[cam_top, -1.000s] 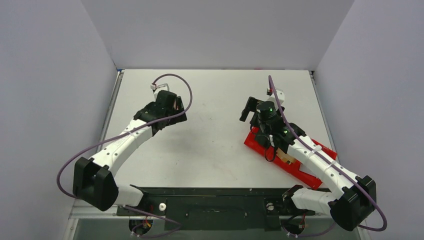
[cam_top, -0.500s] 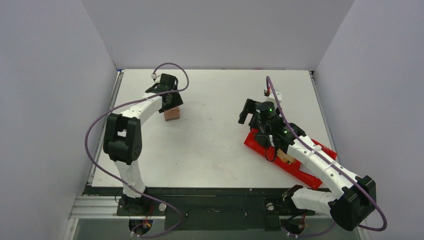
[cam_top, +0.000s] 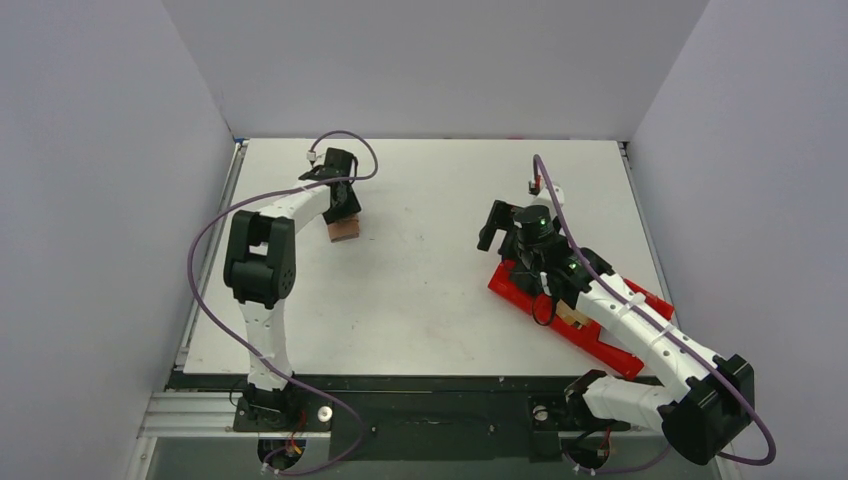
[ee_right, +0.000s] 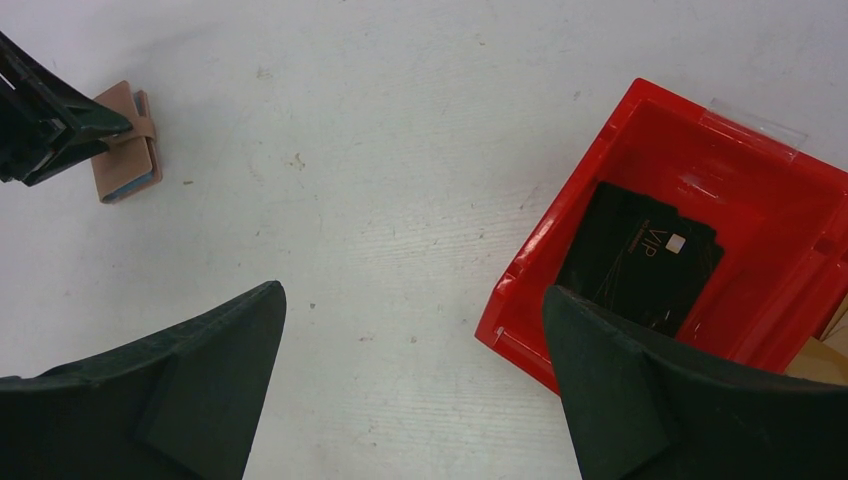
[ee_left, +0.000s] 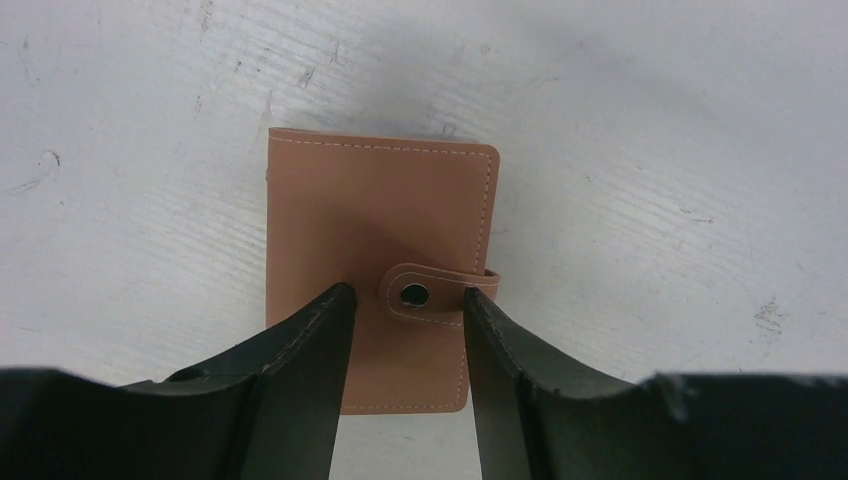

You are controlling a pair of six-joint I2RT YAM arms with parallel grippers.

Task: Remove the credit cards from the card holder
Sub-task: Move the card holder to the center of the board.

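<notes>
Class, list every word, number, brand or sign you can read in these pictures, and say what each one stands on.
"VIP": on the black card lying in the red tray.
Fine gold marks on the same card: too small to read.
Card holder: no writing shows on it.

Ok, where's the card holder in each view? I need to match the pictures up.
Top external: card holder on the far left of the table, right at the left end effector.
Left wrist: centre of frame, closed, its snap strap between the fingertips.
Right wrist: upper left corner, small, black fingers over it.
Shared landmark: the left end effector.
</notes>
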